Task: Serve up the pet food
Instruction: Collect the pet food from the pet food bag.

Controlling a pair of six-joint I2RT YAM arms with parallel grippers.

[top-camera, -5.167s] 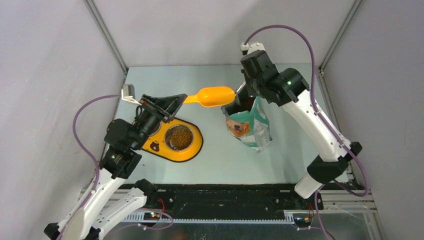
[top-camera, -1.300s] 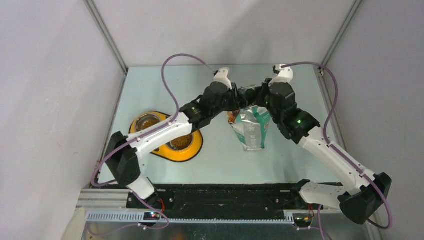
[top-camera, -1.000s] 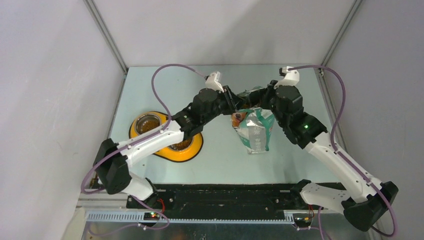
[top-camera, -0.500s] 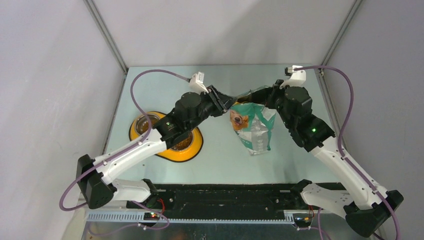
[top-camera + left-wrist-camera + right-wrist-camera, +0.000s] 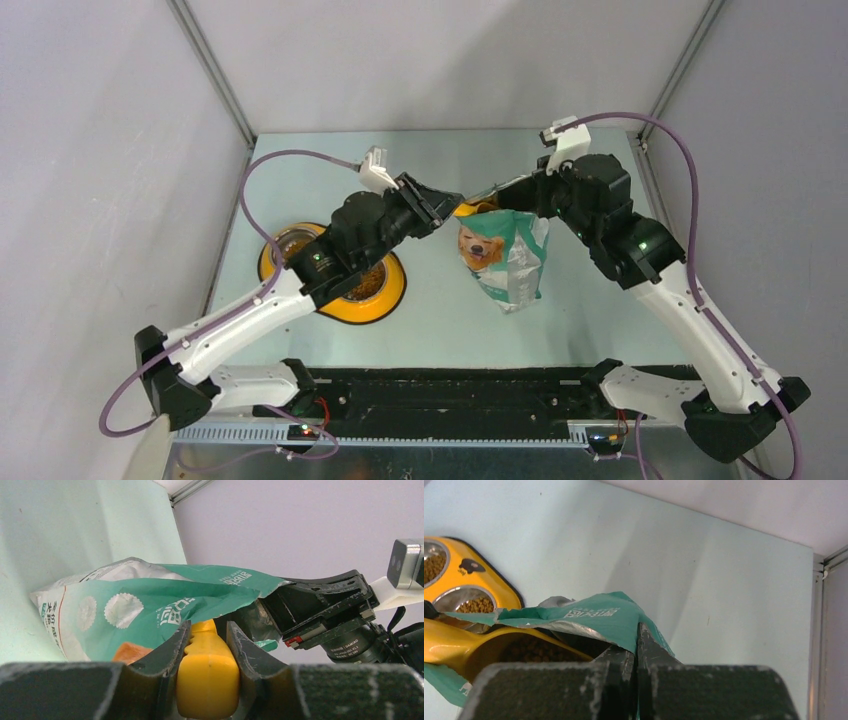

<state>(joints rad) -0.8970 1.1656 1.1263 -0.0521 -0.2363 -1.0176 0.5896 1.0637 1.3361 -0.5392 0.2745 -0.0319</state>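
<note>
Pale green table (image 5: 440, 330) between grey walls carries everything. Pet food (image 5: 531, 650) lies as a loose brown heap in the cup of an orange scoop (image 5: 454, 647), inside the open mouth of a green-and-white bag (image 5: 500, 255). The heap has no direction of its own. The scoop's long axis runs across the table, with the handle toward the left side and the cup in the bag. More kibble sits in the two steel bowls of a yellow feeder (image 5: 392, 292), which is left of the bag and apart from it. The bag's dog picture faces the overhead camera, and its mouth is toward the far wall. The left gripper (image 5: 208, 627) is part way open and pinches the scoop's handle between both fingers, just outside the bag's mouth. The right gripper (image 5: 637, 642) has its jaws pressed together on the bag's upper edge, with that lip raised over the cup. Both grippers are near each other at the bag's mouth.
</note>
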